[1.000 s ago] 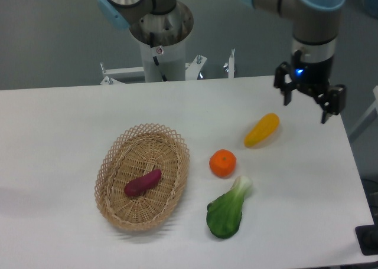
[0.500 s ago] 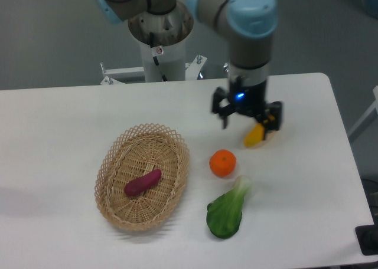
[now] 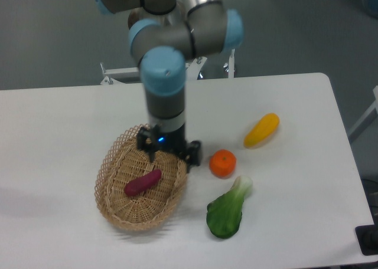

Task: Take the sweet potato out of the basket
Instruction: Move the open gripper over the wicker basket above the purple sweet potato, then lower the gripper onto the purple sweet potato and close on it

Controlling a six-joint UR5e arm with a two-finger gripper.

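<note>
The sweet potato (image 3: 142, 183) is a small reddish-purple tuber lying at a slant in the middle of the oval tan wicker basket (image 3: 116, 202). My gripper (image 3: 169, 154) hangs over the basket's far right rim, above and to the right of the sweet potato and apart from it. Its two black fingers are spread open and hold nothing. The arm hides part of the basket's far rim.
A round orange fruit (image 3: 222, 163) sits just right of the gripper. A yellow elongated vegetable (image 3: 261, 130) lies farther right. A green leafy vegetable (image 3: 228, 210) lies at the front right. The robot base (image 3: 159, 56) stands behind the table.
The arm has swept left across the table, from the far right edge, past the yellow vegetable, to above the basket's right rim. The gripper stayed open. Nothing on the table moved.
</note>
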